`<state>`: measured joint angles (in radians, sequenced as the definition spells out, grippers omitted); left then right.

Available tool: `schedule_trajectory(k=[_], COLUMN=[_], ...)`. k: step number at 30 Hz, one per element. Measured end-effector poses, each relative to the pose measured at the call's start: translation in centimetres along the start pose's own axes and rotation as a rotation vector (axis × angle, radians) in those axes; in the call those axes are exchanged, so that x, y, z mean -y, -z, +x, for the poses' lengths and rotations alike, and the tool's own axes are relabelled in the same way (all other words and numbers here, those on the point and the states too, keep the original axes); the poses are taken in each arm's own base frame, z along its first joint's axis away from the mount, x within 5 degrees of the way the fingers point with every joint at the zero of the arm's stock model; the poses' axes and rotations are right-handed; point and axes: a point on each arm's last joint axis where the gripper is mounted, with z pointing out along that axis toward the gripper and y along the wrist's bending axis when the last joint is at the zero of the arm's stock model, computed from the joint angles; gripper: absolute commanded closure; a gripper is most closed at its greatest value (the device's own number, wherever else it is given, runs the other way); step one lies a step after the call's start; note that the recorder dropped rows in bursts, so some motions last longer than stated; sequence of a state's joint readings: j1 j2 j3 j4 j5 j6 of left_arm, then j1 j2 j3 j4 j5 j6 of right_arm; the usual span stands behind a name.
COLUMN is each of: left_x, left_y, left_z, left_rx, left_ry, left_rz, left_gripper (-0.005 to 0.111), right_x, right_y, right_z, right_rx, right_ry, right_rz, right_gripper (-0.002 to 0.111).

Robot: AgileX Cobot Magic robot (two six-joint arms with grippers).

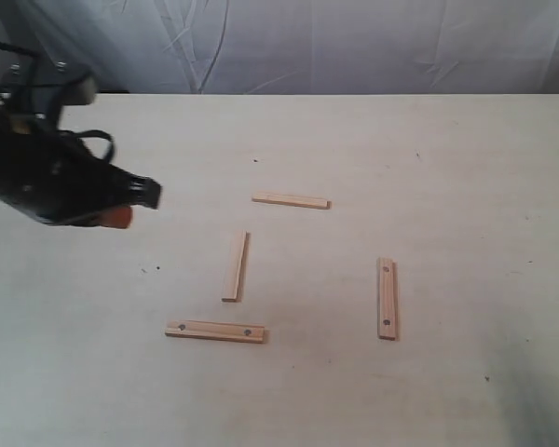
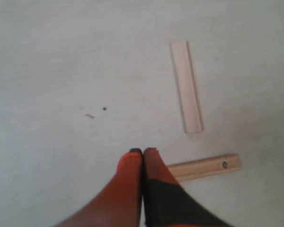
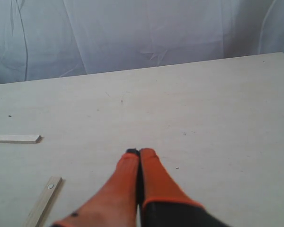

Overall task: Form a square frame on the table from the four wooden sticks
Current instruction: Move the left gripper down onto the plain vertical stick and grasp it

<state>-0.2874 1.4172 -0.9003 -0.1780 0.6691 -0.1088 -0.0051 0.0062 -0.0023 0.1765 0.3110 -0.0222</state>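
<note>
- On the table (image 1: 447, 149), only the exterior view gives you all four lying apart: far stick (image 1: 291, 200), left stick (image 1: 235, 266), near stick (image 1: 215, 331), right stick (image 1: 387, 298).
- Left gripper (image 2: 143, 152): jaws pressed together, empty; in its wrist view it hides one end of the near stick.
- Right gripper (image 3: 139, 152): outside the exterior view, closed on nothing; its wrist view crops the far stick and right stick.

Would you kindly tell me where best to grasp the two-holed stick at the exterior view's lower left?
I'd take the stick at its middle, between the holes, coming straight down with jaws across its width. It lies flat on the table, so only its long edges offer purchase.
</note>
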Motion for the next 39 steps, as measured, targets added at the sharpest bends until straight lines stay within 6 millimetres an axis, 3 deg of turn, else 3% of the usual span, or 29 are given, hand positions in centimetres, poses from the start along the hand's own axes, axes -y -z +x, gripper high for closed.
schedule_trajectory(k=[7, 12, 16, 24, 39], left_x=[5.4, 7.6, 7.4, 7.3, 6.8], left_y=[-5.7, -8.3, -10.3, -12.8, -16.1], left_z=[-1.7, -2.7, -2.6, -2.0, -0.8], left_rx=[-0.061, -0.028, -0.047, -0.076, -0.137], left_ry=[-0.043, -0.036, -0.013, -0.004, 0.013], left_rz=[-0.047, -0.1, -0.141, -0.15, -0.176], left_gripper=[0.107, 0.107, 0.101, 0.069, 0.069], right_x=[0.0, 0.0, 0.0, 0.0, 0.0], right_y=[0.0, 0.0, 0.0, 0.0, 0.0], right_z=[0.0, 0.0, 0.0, 0.0, 0.0], right_rx=[0.0, 0.0, 0.0, 0.0, 0.0], right_ry=[0.0, 0.0, 0.0, 0.0, 0.0], right_rz=[0.0, 0.0, 0.0, 0.0, 0.0], right_gripper=[0.109, 0.109, 0.109, 0.109, 0.109])
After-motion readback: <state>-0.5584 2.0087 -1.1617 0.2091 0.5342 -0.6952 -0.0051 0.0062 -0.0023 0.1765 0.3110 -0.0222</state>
